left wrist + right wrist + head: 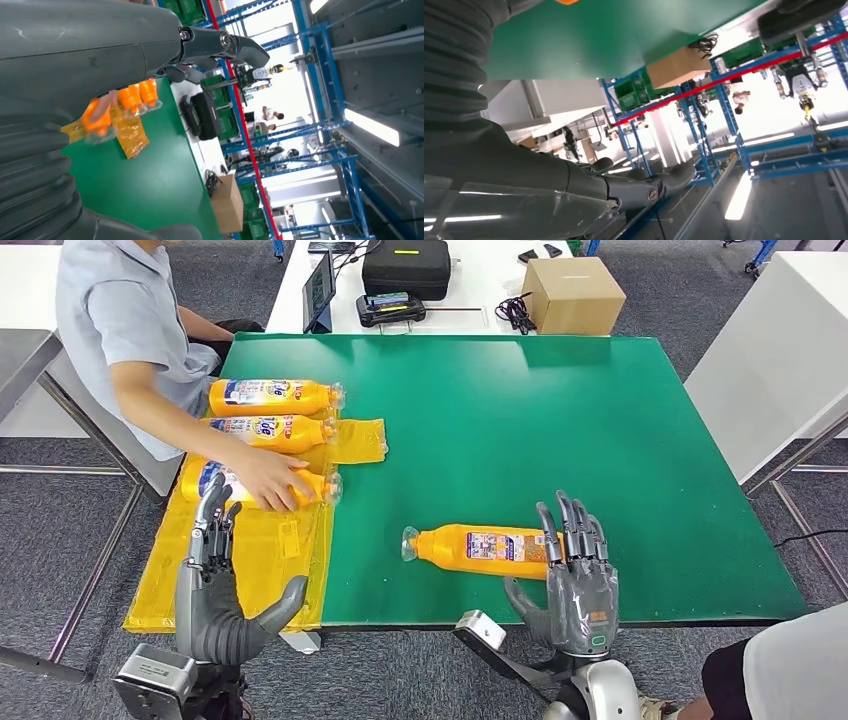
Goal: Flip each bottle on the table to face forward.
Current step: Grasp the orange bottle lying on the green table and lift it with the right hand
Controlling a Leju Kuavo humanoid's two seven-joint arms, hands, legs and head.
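Lying on smooth green mat, glossy orange bottle beside spread right robot hand; left robot hand spread.

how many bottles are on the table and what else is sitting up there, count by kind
orange bottles: 4, three in a row at the left and one near the right hand
yellow plastic sheets: 1
total: 5
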